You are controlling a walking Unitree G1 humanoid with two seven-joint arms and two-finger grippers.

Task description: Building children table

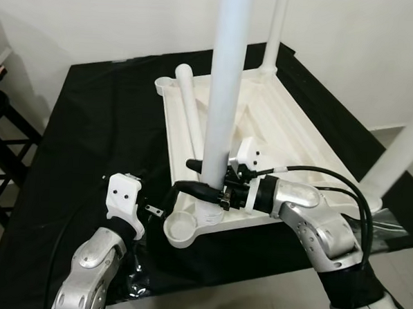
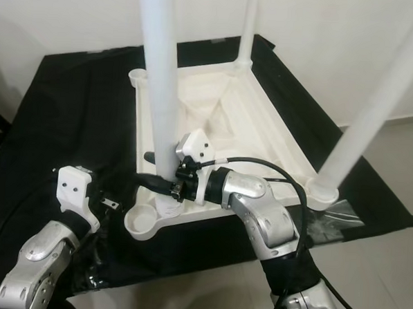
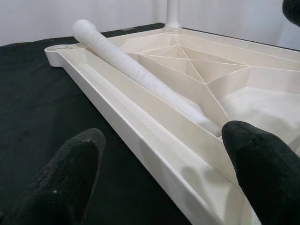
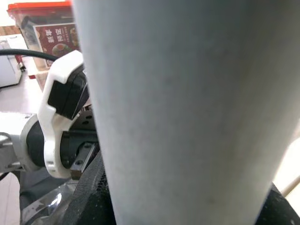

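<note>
Black cloth [image 1: 83, 120] covers the table under the work, white wall behind. Right gripper [image 1: 195, 176] reaches in from the right, its two black fingers closed around the near upright leg [image 1: 223, 93] low down, just above its lower end; the right wrist view has that leg pressed close against the lens. Left gripper [image 3: 159, 159] hangs beside the near-left rim of the tabletop [image 1: 277, 123], fingers spread, holding nothing, aimed along the long edge toward the loose leg [image 3: 136, 70]. Tabletop lies upside down on the cloth, ribbed underside up. Step in hand, as I judge it: bringing the near leg to the bare near-left socket; it is not home yet. Count: legs four, of which three are upright (near one in the grip, one at the far corner [image 1: 274, 30], one at the right corner [image 1: 401, 147]) and one lies loose inside the tray along the left edge. Corner sockets four, with two bare, far-left [image 1: 166, 84] and near-left [image 1: 182, 229]; the gripped leg is held just inside the near one, in no mount. Next move likely calls for keeping hold of the gripped leg and setting it in the near-left socket, then lifting the loose leg by its middle, turning it upright and pressing it straight down into an open socket.
</note>
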